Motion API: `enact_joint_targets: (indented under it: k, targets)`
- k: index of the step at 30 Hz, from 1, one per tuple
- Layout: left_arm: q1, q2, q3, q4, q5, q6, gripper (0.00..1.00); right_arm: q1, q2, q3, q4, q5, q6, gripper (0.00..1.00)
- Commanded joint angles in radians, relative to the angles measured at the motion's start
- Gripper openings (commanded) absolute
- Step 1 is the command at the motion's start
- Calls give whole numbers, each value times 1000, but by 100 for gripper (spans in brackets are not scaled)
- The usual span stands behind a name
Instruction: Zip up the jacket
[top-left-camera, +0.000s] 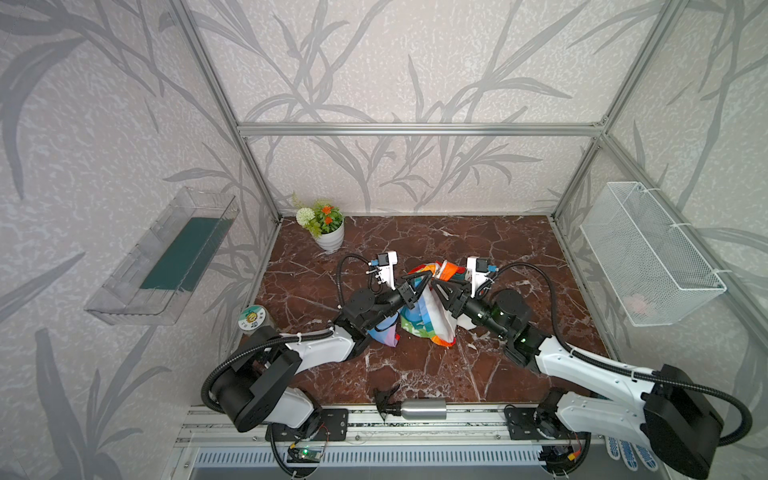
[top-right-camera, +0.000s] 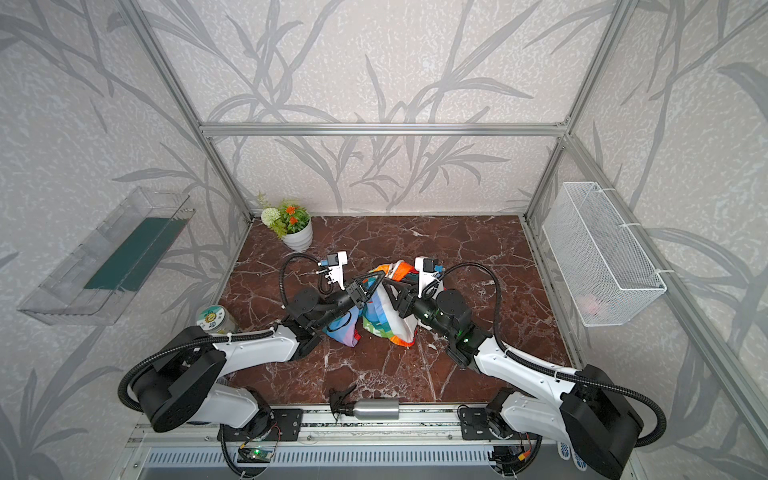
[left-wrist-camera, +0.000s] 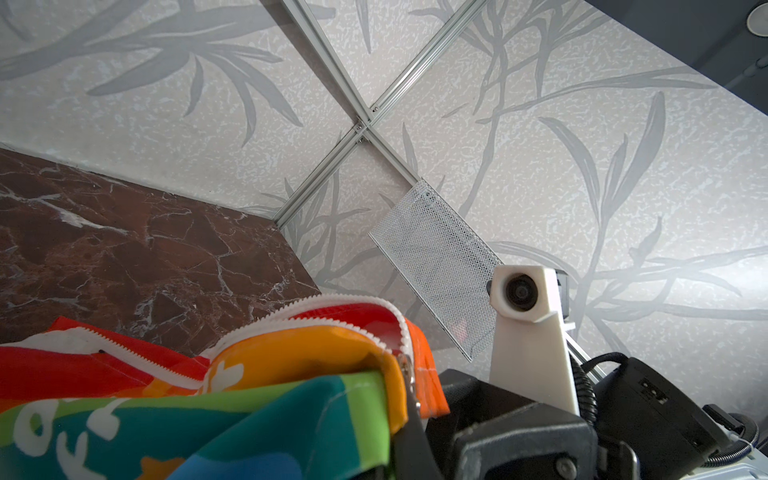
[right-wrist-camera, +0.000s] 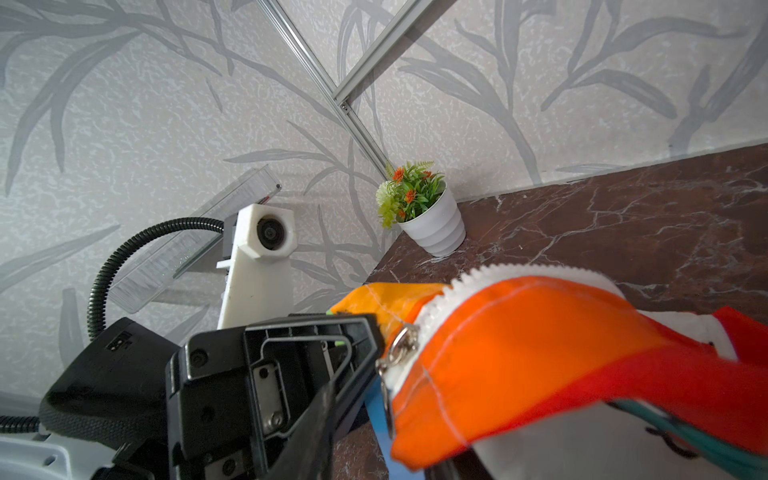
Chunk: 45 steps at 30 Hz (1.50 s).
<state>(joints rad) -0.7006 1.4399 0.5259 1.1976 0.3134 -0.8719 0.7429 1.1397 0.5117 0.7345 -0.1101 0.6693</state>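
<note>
Top views both show one jacket (top-left-camera: 419, 322), bunched at the middle of the table (top-left-camera: 415, 374), its top raised between two grippers. We see the left gripper (top-left-camera: 426, 282) closed tight on the orange edge, beside the one slider (right-wrist-camera: 401, 337) of the white zipper (left-wrist-camera: 332, 301). The right gripper (top-left-camera: 434, 284) stands narrow at the same place; whether it holds anything we cannot tell. Around we count one flower pot (top-left-camera: 330, 237) at the far left corner, one jar (top-left-camera: 251, 320), one bottle (top-left-camera: 424, 409) at the front rail, one wire basket (top-left-camera: 648, 257) and one clear tray (top-left-camera: 166, 257) on the side walls.
</note>
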Motion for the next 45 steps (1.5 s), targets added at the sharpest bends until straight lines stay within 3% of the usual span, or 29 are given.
enact_joint_targets:
  k: [1,10,20,28,40,45]
  targets:
    - [-4,-33,-7,32,6,2,0,-7,9,33,57,-14,17,34]
    - [-4,-40,-3,17,9,10,0,-8,47,43,88,-29,41,26]
    - [-4,-53,-21,1,6,35,0,-8,48,40,106,-23,120,0]
    - [-5,-76,-46,-16,14,72,0,17,30,25,92,35,296,0]
    - [-21,-123,-100,-58,21,124,0,39,-63,61,-141,168,585,0]
    - [-41,-139,-102,-93,28,165,0,44,-37,70,-110,183,676,0]
